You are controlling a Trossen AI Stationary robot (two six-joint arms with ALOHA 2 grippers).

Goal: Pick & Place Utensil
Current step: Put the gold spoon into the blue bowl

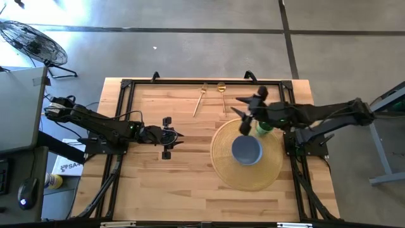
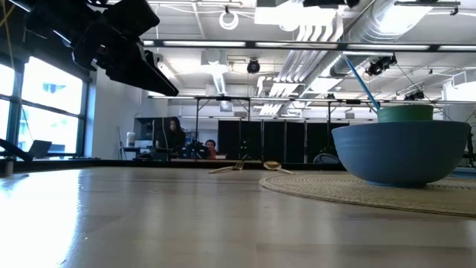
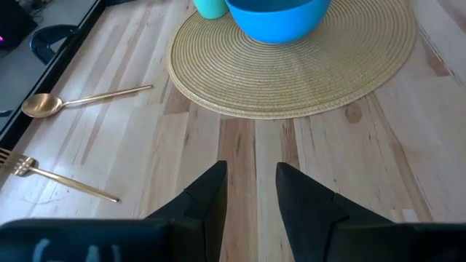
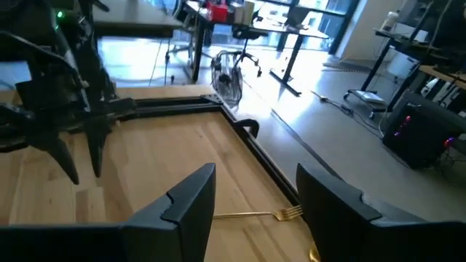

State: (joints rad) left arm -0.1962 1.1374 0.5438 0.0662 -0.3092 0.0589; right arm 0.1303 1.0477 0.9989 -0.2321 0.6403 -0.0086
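My left gripper (image 1: 179,135) narrow, empty, table centre | my right gripper (image 1: 239,109) wide, empty, above mat (image 1: 223,166) | fork (image 1: 200,99), spoon (image 1: 222,94) at 12 o'clock | no readable labels

2 black arms (image 1: 101,126) with wedge-shaped pincer fingers (image 3: 207,200).

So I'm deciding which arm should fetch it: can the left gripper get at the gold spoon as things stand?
Probably yes. The left gripper is open and empty above bare table, and nothing stands between it and the gold spoon lying flat beside the fork. The right gripper, also open, hovers nearer, though.
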